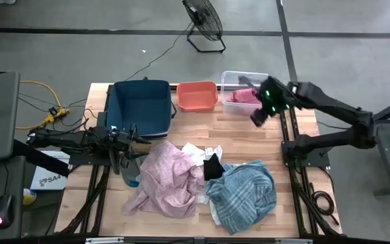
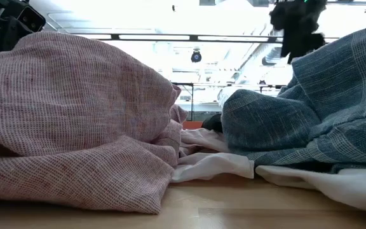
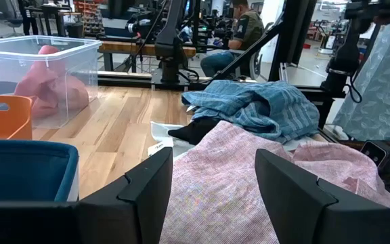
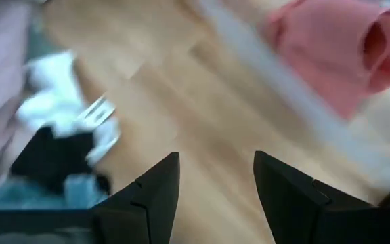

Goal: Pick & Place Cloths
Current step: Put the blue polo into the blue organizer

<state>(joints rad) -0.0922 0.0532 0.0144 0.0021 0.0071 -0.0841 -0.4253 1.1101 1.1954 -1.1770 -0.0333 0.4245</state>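
Wooden desk [image 1: 249,129] carries the cloths [image 1: 208,183] heaped mid-front, w/ right gripper [image 1: 258,116] open & empty by the clear bin [image 1: 230,76], so the pile lies toward the desk's front-left from it, while left gripper [image 1: 128,140], open too, sits just beside the pale pink cloth [image 1: 168,176], i.e. nearer.

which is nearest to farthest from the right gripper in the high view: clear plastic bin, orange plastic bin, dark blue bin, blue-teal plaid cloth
From the right gripper, open at the table's far right:
1. Clear plastic bin holding a coral pink cloth, right beside the gripper.
2. Orange plastic bin, next along the far edge.
3. Blue-teal plaid cloth, heaped at the near edge.
4. Dark blue bin, far-left.
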